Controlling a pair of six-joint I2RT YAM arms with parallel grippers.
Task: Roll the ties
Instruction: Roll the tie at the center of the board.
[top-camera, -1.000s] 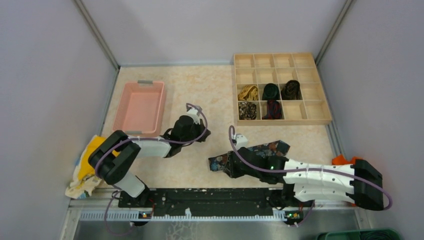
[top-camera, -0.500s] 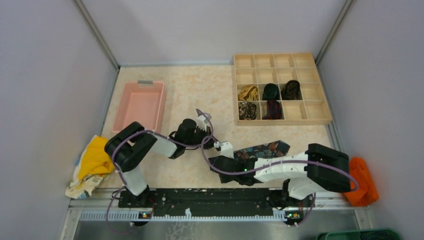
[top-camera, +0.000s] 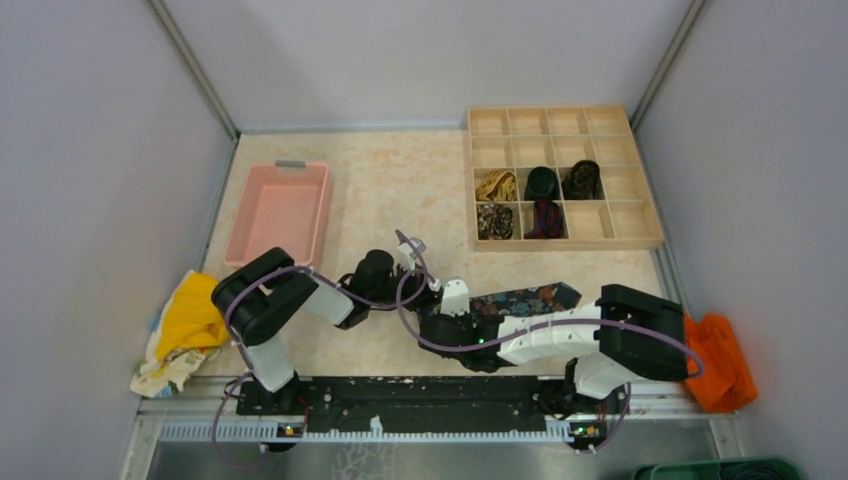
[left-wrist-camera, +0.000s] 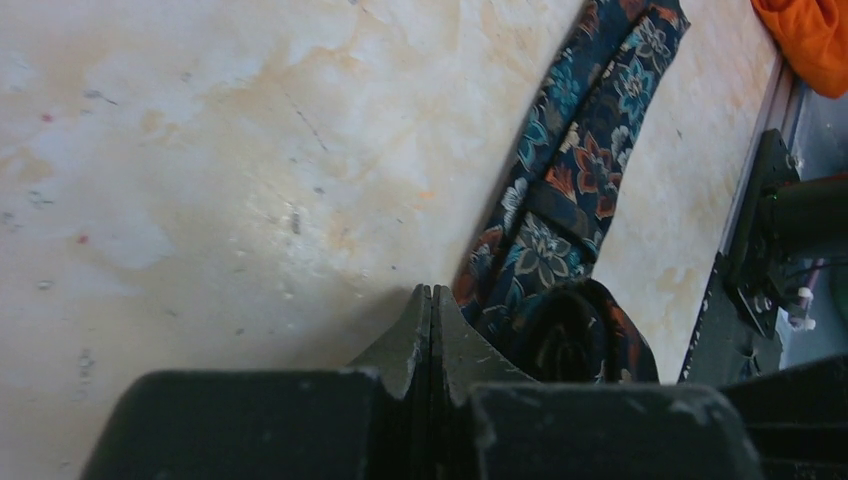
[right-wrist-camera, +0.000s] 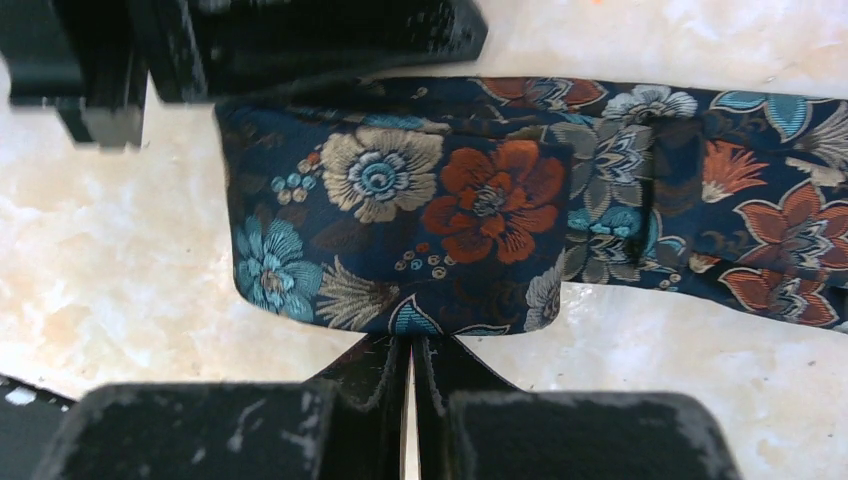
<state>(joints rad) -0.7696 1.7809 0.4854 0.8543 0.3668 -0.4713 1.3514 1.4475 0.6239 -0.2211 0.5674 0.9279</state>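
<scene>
Your right gripper (right-wrist-camera: 410, 345) sat closed, its tips touching the near edge of the folded end of the floral tie (right-wrist-camera: 480, 200) (whether any cloth was pinched, you couldn't tell). The tie lay flat on the table (top-camera: 400, 190), stretching away rightward. Just beyond the fold, your left gripper (left-wrist-camera: 431, 300) was closed on nothing. Farther back, five rolled ties (top-camera: 543, 183) sat in the wooden tray (top-camera: 565, 244).

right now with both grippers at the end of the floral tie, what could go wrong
1. The fold at the end of the floral tie looks loose. The right gripper is shut at its edge, but a grip on the fabric is unclear, so the fold may spring open.
2. The left gripper, also shut, sits right beside that end, so the two could bump.
</scene>
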